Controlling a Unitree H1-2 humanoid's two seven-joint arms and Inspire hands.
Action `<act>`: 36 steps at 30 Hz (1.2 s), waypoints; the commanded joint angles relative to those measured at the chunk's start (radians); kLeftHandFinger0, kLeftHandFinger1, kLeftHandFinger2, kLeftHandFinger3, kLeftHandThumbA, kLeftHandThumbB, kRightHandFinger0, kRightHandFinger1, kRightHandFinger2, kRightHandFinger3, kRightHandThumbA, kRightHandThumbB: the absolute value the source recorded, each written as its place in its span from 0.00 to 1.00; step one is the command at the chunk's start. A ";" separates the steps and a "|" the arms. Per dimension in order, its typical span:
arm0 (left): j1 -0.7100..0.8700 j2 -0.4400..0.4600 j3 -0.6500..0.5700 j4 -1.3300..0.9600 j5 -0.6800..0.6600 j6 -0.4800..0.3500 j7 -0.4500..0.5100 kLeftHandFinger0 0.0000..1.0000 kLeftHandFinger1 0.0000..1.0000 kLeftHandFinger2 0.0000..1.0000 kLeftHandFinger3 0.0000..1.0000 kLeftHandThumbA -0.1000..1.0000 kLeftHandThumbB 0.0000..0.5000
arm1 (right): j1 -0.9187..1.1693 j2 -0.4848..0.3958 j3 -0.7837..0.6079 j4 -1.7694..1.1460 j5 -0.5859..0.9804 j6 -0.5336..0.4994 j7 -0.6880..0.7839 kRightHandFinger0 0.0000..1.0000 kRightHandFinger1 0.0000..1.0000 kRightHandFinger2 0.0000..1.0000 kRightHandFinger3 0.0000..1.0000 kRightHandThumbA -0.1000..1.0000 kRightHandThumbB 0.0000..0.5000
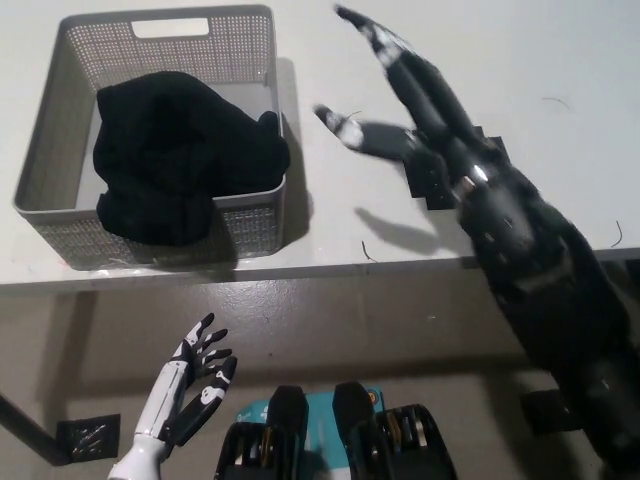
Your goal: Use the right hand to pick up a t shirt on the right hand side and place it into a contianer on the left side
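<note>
table right of basket [248, 215]: bare | obstacle: black mat [440, 185]

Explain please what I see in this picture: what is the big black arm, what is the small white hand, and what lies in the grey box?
The camera sits on a humanoid robot's head and looks steeply down. The black right hand is the robot's own; it hovers open above the white table and holds nothing. The white left hand rests open below the table edge. The grey basket holds a black t-shirt, partly hanging over the front wall. A dark flat square lies on the table, mostly hidden under the arm.
</note>
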 commanded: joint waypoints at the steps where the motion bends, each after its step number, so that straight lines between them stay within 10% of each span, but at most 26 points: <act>1: 0.000 0.030 0.040 -0.031 -0.018 -0.036 0.039 0.69 0.77 0.87 1.00 0.73 0.63 | 0.293 -0.207 -0.246 -0.776 0.079 0.056 0.055 1.00 1.00 1.00 1.00 0.85 0.58; 6: 0.002 0.028 0.040 -0.025 -0.035 -0.036 0.035 0.68 0.77 0.87 1.00 0.72 0.62 | 0.539 -0.200 -0.304 -0.781 0.096 -0.026 -0.025 1.00 1.00 1.00 1.00 1.00 0.51; 18: 0.019 0.026 0.056 -0.029 -0.054 -0.036 0.020 0.70 0.79 0.89 1.00 0.69 0.58 | 0.861 -0.160 -0.338 -0.427 0.071 -0.194 -0.067 1.00 1.00 1.00 1.00 0.87 0.43; 23: 0.028 0.025 0.064 -0.034 -0.051 -0.036 0.025 0.70 0.79 0.89 1.00 0.70 0.59 | 0.881 -0.096 -0.266 -0.146 -0.030 -0.363 -0.167 1.00 1.00 1.00 1.00 0.82 0.33; 36: 0.047 0.038 0.084 -0.055 -0.062 -0.036 0.014 0.71 0.80 0.90 1.00 0.73 0.59 | 0.769 -0.117 -0.148 0.098 -0.204 -0.403 -0.319 1.00 1.00 1.00 1.00 0.98 0.38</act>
